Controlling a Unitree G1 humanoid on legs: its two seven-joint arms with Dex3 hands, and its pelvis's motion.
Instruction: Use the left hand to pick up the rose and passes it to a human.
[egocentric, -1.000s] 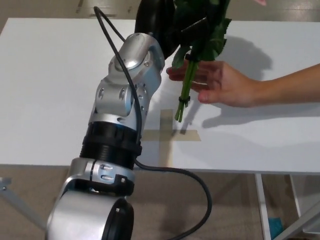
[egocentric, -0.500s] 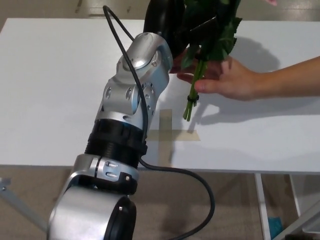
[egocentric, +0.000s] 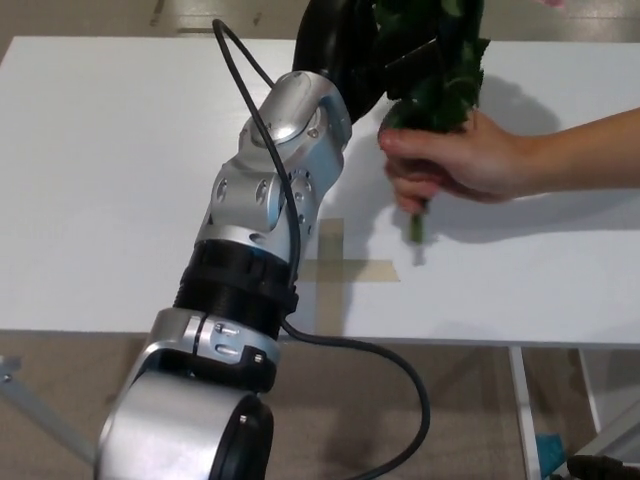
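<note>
While the left hand (egocentric: 385, 55) grips the rose (egocentric: 440, 80) above the table (egocentric: 110, 150), a person's hand (egocentric: 450, 160) clasps its stem.

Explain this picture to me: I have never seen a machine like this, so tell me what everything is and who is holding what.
This is one view from a camera on a humanoid robot's head, looking down at a white table. The silver and black limb coming up from the bottom is the robot's left arm. Its black left hand at the top grips a rose stem with green leaves. A person's hand, reaching in from the right, is closed around the same stem just below. A cross of tan tape lies on the table. The robot's right hand is just in view at the bottom right corner.
</note>
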